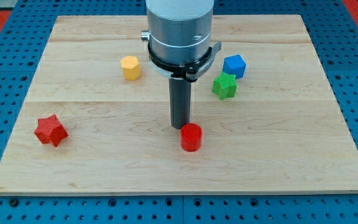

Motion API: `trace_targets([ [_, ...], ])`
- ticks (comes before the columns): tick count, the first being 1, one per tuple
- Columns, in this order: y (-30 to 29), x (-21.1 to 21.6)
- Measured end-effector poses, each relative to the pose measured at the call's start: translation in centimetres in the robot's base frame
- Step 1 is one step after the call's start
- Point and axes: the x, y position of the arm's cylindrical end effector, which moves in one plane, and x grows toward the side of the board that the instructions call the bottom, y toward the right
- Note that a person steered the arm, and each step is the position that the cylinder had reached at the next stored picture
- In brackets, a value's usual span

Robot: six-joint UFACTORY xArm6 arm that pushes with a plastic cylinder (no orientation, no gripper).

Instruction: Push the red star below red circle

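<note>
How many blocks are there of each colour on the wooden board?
Red: 2, the red star and the red circle
Yellow: 1, the yellow block
Blue: 1, the blue block
Green: 1, the green block
Total: 5

My tip stands right beside the red circle.

A bright red plastic star block (50,130) and a red plastic cylinder block (191,137) share one hue, beside a yellow hexagonal plastic block (130,67), a blue plastic cube (234,65) and a green plastic star block (224,86), all on a pale wooden board (278,143) streaked with light grain over a blue perforated base (5,205)
</note>
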Motion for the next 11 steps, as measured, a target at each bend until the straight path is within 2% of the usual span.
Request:
trace_targets([
  [2, -7.9, -4.6],
  [4, -22.2, -4.3],
  [5, -25.2, -0.5],
  [6, -23.4, 3.9],
  [9, -17.1, 3.8],
  [11, -11.0, 5.5],
])
